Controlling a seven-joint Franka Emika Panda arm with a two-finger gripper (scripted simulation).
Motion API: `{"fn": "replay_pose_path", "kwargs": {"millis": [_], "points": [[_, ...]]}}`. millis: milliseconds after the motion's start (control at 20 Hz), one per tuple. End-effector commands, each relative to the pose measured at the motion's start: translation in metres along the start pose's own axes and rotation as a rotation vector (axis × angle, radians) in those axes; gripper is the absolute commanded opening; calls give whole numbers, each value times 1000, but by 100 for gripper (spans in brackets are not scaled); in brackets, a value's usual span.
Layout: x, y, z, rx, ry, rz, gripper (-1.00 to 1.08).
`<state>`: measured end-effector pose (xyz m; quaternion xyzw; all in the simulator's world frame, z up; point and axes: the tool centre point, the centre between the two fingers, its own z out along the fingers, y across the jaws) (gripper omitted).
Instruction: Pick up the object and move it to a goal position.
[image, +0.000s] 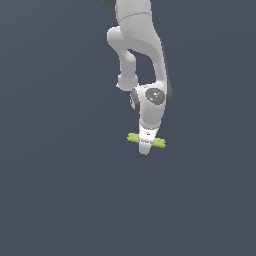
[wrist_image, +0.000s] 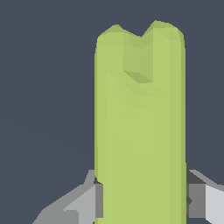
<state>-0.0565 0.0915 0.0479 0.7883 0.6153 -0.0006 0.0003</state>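
Exterior view, going left to right: one end of the yellow-green bar (image: 133, 137) sticks out first, then the white claw (image: 145, 146) in the middle, then the bar's other end. The bar lies sideways, w/ a small tilt. The arm (image: 137, 45) comes down from the top edge of the pic and points almost straight down. The table (image: 55, 195) is plain dark gray and no table edge or corner shows, so I can't place the bar by them.

Wrist view: a gray finger (wrist_image: 87, 199), then the bar (wrist_image: 140, 122), big and close, then the other finger. Each finger sits right against a long side, so the claw is pinching the bar around its middle, prob so it stays level and won't tip.

Can't tell if the bar is lifted off the table yet. No goal mark shows.
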Motion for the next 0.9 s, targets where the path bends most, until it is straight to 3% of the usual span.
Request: {"fn": "replay_pose_path", "kwargs": {"millis": [0,450,850], "points": [[6,-20,-7,-1,0,0,-100],[25,-73,-28,-1,-1,0,-100],[32,-90,-35,-1,-1,0,-100]]}}
